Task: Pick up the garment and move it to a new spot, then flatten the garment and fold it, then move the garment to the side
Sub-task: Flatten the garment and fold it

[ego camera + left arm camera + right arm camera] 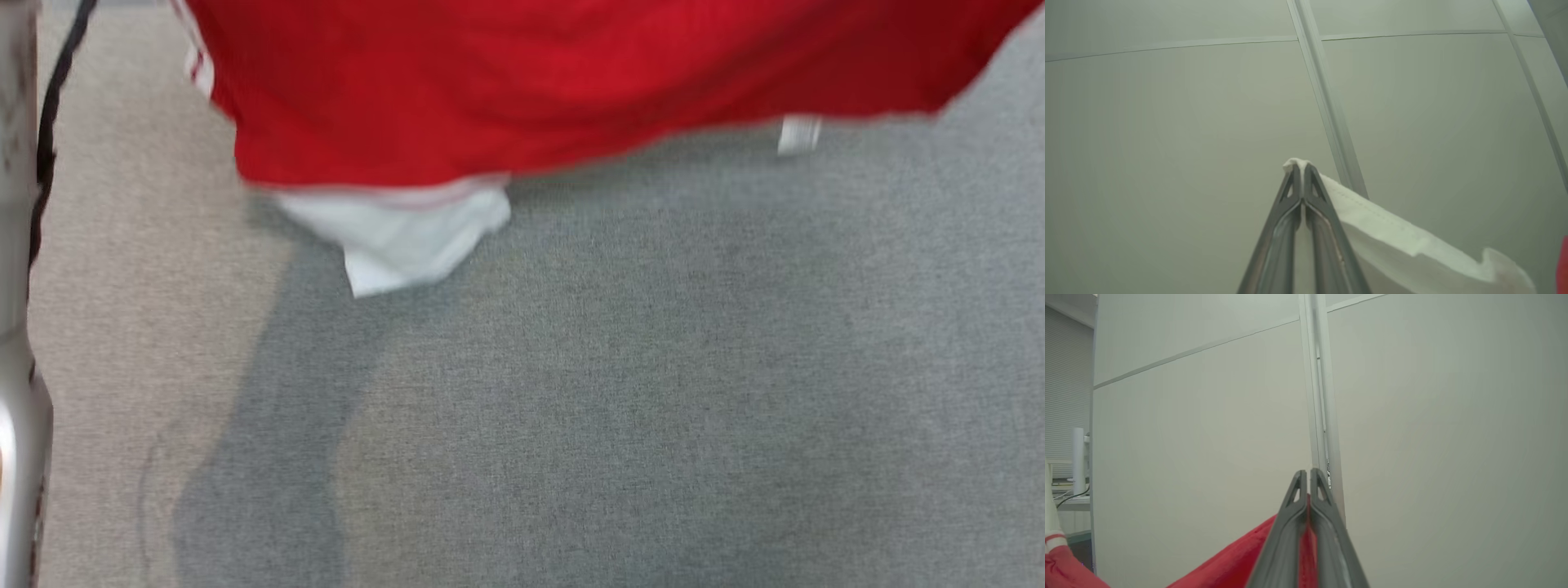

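Observation:
The garment (522, 90) is red with a white sleeve (392, 237) and hangs blurred across the top of the head view above the grey table surface. In the left wrist view my left gripper (1301, 167) is shut on a white hem of the garment (1392, 237), which trails down to the right. In the right wrist view my right gripper (1308, 475) is shut on the garment's red cloth (1241, 559), which sags to the lower left. Both grippers point at a pale partition wall.
A grey fabric surface (612, 392) spreads below the hanging cloth. My left arm (16, 327) and a black cable (49, 122) run along the left edge. A small white tag (798, 135) dangles under the red cloth. Pale wall panels (1433, 437) stand ahead.

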